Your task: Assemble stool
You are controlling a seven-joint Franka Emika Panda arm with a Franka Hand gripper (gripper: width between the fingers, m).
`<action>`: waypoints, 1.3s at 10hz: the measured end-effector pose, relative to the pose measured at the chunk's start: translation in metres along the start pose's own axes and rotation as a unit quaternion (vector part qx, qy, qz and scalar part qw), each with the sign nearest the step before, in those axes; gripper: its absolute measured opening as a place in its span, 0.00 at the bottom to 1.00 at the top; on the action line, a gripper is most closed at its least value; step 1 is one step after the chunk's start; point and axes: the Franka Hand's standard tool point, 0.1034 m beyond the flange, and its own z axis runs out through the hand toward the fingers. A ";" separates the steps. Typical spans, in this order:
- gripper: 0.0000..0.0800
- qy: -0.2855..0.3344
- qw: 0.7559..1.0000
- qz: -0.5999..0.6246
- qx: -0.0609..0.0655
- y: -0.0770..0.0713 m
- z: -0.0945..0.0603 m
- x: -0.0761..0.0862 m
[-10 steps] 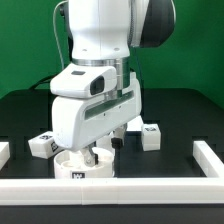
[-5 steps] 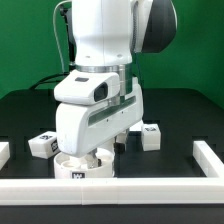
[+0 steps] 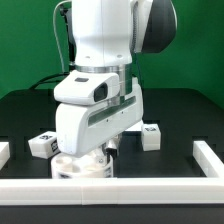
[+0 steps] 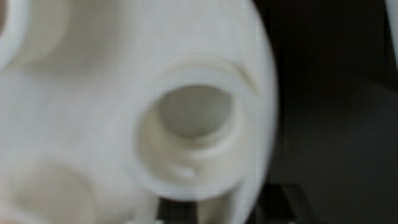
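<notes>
Jaws partly closed, still closing. Gripper (image 3: 104,152) is down at the seat (image 3: 74,168), on its far-right edge; can't tell if the rim is actually pinched. Wrist view is a blurred white seat surface with one whole round hole (image 4: 196,112) and parts of two more at the left. Seat sits on the table (image 3: 180,118), just behind the near rail (image 3: 140,186). One leg (image 3: 40,144) is on the exterior view's left and another leg (image 3: 150,137) on its right, both apart from the seat.
</notes>
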 end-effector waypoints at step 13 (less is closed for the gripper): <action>0.05 -0.001 1.000 -0.022 0.018 -0.034 0.001 0.049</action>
